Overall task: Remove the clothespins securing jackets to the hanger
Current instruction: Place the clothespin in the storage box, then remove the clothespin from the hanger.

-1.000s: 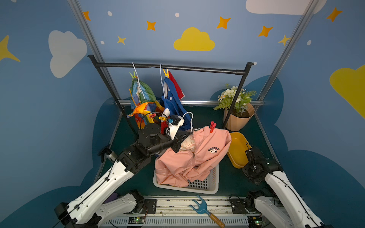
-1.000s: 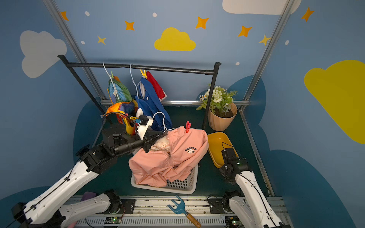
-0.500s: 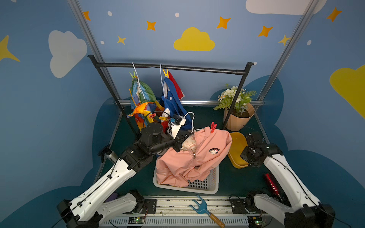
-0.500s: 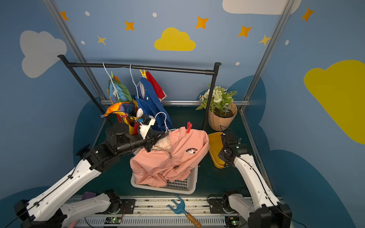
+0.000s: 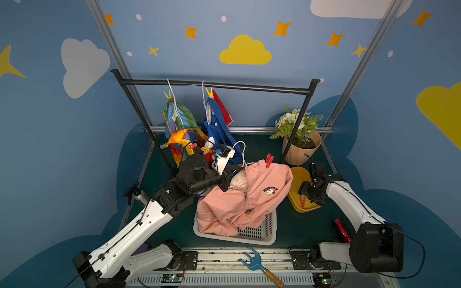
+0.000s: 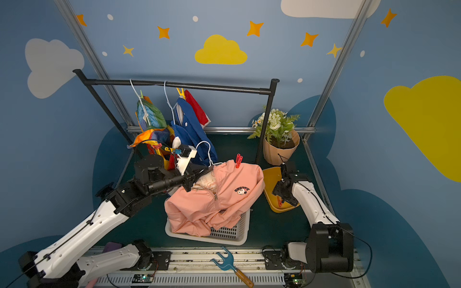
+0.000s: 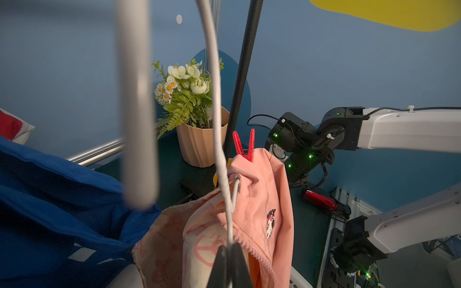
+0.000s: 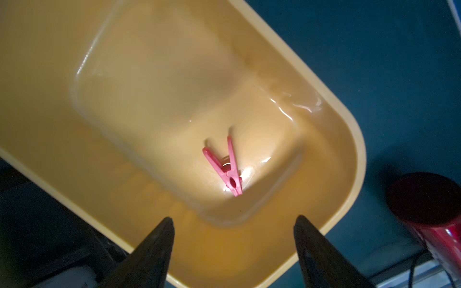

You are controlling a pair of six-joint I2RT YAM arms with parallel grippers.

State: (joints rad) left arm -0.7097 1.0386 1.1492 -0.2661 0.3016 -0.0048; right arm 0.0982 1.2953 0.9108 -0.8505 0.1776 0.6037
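Inside the blue, cloud-painted booth, above the dark green surface (image 5: 299,229), the right claw (image 8: 233,218) has swung over the yellow tray (image 8: 149,87) and sprung apart. A pink clothespin (image 8: 228,169) now lies loose inside. The left claw (image 7: 229,245) stays clenched on the white hanger (image 7: 219,139) of the pink jacket (image 5: 249,199), where a red clothespin (image 7: 245,147) is still to be pulled.
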